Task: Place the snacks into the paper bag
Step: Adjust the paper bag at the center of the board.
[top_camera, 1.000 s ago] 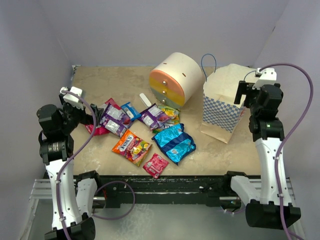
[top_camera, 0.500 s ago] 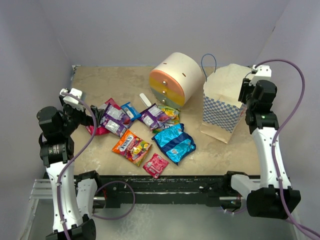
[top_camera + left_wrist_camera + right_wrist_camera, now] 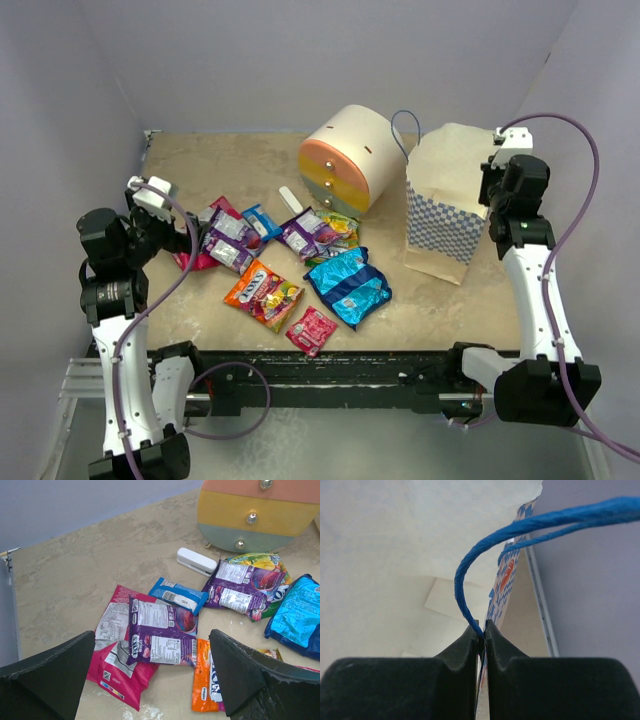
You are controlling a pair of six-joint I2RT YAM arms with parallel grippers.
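Several snacks lie in a loose spread at the table's left and middle: a purple packet (image 3: 228,240) (image 3: 160,637), a pink one (image 3: 117,667), an orange one (image 3: 262,293), a big blue one (image 3: 347,285) and a small pink one (image 3: 311,331). My left gripper (image 3: 185,238) (image 3: 152,634) hangs open high above the table by the purple and pink packets, holding nothing. The paper bag (image 3: 445,215) stands upright at the right with its mouth open. My right gripper (image 3: 492,185) (image 3: 481,630) is shut on the bag's right rim, pinching the paper and the blue cord handle (image 3: 470,565).
A cream round drawer unit (image 3: 350,160) (image 3: 260,510) lies between the snacks and the bag. A small white stick-shaped object (image 3: 291,200) (image 3: 195,561) rests in front of it. Grey walls close the table on the left, back and right.
My right gripper has closed on the bag's rim and moved slightly back. The bag has straightened and its far handle has swung left. The left arm has barely moved.
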